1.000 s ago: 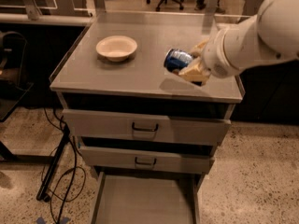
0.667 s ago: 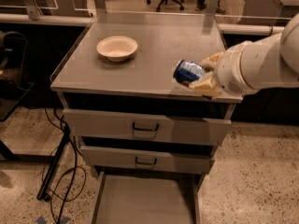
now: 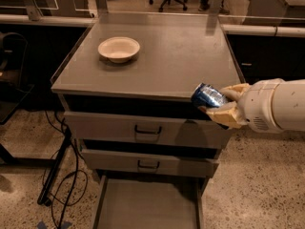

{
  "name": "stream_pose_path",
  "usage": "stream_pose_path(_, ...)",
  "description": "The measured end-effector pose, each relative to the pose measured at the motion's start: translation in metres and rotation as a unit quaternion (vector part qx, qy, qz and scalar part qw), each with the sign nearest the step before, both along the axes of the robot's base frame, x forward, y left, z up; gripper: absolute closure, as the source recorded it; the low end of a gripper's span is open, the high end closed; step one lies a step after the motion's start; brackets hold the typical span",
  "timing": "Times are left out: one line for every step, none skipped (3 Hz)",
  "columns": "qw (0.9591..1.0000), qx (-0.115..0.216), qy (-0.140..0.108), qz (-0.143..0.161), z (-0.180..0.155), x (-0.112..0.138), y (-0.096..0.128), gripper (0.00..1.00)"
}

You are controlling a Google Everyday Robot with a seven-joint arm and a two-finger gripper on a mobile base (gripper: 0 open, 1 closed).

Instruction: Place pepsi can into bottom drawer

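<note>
Aluminium pepsi can (image 3: 208, 96), probably light, slick, dentable: your hand (image 3: 220, 105) grips its sides; bottom drawer (image 3: 147, 206) sits below-left of it.

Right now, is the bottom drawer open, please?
Open: the bottom drawer juts out, floor visible. The end effector holds the pepsi can above.

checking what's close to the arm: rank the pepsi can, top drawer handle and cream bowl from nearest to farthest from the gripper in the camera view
1. pepsi can, held in the gripper, at the right.
2. top drawer handle, below and to the left of the gripper.
3. cream bowl, far left, towards the back.
</note>
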State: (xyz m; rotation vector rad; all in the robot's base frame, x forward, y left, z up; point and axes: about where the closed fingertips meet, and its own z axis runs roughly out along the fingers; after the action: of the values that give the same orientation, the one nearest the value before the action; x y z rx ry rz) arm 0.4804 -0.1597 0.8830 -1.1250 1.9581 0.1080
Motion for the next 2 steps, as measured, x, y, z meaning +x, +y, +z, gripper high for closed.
stream_pose_path(1.0,0.0,0.0,0.0,0.0,0.0,0.0,1.0)
stream_pose_path(0.9999,0.009,0.003,0.012,-0.016,-0.005,0.004,1.0)
